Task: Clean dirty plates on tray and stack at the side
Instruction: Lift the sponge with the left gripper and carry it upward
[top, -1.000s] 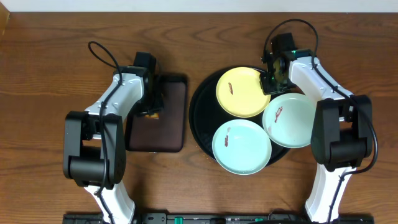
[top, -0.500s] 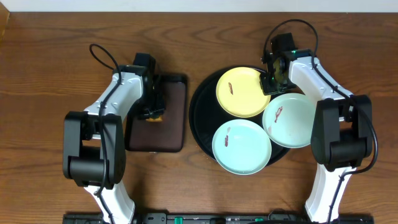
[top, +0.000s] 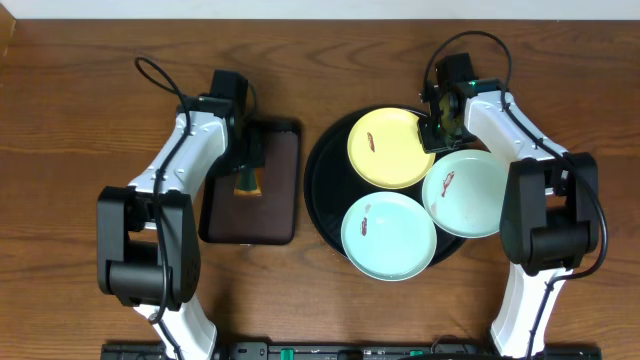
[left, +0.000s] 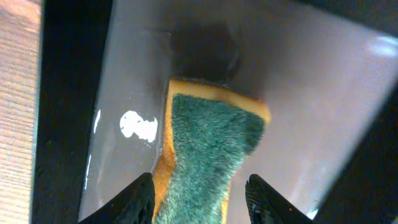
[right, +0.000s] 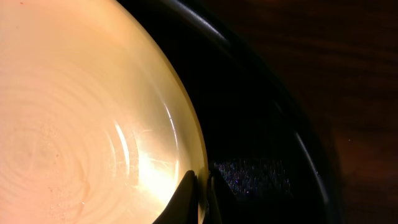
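The black tray (top: 322, 170) holds three plates. The pale yellow plate (top: 388, 148) lies at the back, with one mint-white plate (top: 390, 237) in front and another (top: 470, 195) overhanging the tray's right rim. Each has a small reddish-brown smear. My right gripper (top: 432, 131) is shut on the yellow plate's right rim; in the right wrist view the fingers (right: 203, 186) pinch the plate's (right: 74, 124) edge over the tray (right: 261, 124). My left gripper (top: 245, 162) is open above a green and yellow sponge (top: 246, 180) on the brown tray; the sponge (left: 211, 143) lies below its fingers (left: 199, 193).
The rectangular dark brown tray (top: 270, 215) lies left of the black tray, under the left gripper; its glossy floor (left: 311, 112) fills the left wrist view. Bare wooden table (top: 60, 150) surrounds both trays.
My left arm has pulled back and up, and the sponge now shows below the gripper on the brown tray. The right arm and the plates have not moved.
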